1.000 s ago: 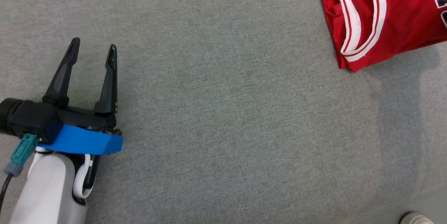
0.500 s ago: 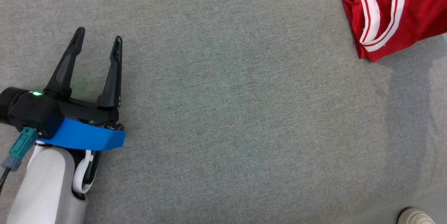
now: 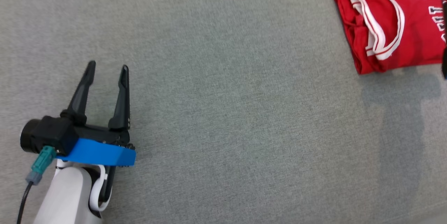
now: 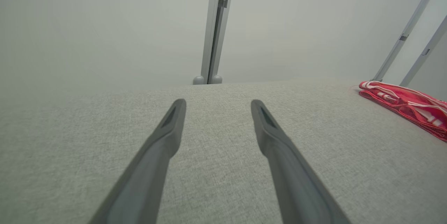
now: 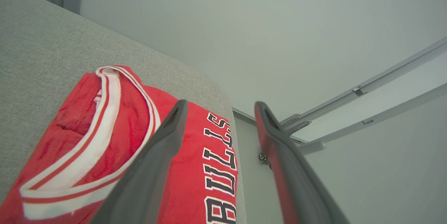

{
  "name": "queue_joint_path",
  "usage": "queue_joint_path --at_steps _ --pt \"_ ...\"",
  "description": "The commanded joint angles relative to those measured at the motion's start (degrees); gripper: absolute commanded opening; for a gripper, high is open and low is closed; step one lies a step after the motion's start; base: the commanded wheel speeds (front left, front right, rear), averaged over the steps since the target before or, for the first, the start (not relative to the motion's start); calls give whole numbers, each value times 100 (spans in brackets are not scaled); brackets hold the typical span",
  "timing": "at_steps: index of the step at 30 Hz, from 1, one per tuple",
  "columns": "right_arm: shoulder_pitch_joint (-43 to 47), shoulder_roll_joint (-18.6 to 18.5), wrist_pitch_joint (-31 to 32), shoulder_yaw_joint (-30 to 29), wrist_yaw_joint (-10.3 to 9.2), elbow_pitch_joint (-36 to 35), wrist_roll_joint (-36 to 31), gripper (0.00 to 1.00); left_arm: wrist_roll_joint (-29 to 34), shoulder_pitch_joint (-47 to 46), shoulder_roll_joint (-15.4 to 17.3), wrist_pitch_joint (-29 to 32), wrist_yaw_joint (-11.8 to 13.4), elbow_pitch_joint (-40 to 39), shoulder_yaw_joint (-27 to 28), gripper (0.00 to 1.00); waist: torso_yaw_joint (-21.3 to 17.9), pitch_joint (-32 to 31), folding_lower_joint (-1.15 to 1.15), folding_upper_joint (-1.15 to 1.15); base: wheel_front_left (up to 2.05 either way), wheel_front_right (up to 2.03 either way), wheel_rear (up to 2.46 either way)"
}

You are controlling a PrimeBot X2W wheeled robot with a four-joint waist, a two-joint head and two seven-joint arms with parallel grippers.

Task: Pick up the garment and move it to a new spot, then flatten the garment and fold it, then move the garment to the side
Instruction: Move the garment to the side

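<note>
Both sets of jaws stand wide, holding nothing — left gripper point(image 3: 108, 66) over the grey surface point(image 3: 244, 112), right gripper point(image 5: 220, 105) above the folded red jersey point(image 5: 132, 112).

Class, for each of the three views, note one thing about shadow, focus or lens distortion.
Head view: a soft, broad shadow lies on the grey cloth below the red jersey; lighting is even. Left wrist view: the left gripper blurs toward the bottom edge, and the poles at right lean. Right wrist view: the jersey's lettering is sharp; the right gripper looks soft, one finger tinged red.
</note>
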Motion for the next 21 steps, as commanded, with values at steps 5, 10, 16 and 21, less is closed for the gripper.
queue_joint_path --at_steps 5,10,16,21 --pt "945 552 -419 -241 -2 -371 543 100 -136 423 -169 -137 40 359 47 100 388 -961 0 0 0 0 0" --pt "2006 1055 -667 -385 -2 -998 978 100 -235 838 -255 -174 50 633 141 100 586 -1527 0 0 0 0 0" --pt "3106 1632 -698 -629 -1 -1863 1072 100 -220 1269 -363 -183 65 694 283 100 798 -1942 0 0 0 0 0" --pt "3841 2172 -628 -842 -1 -2435 1062 100 -185 1562 -524 -186 67 673 436 100 959 -2214 0 0 0 0 0"
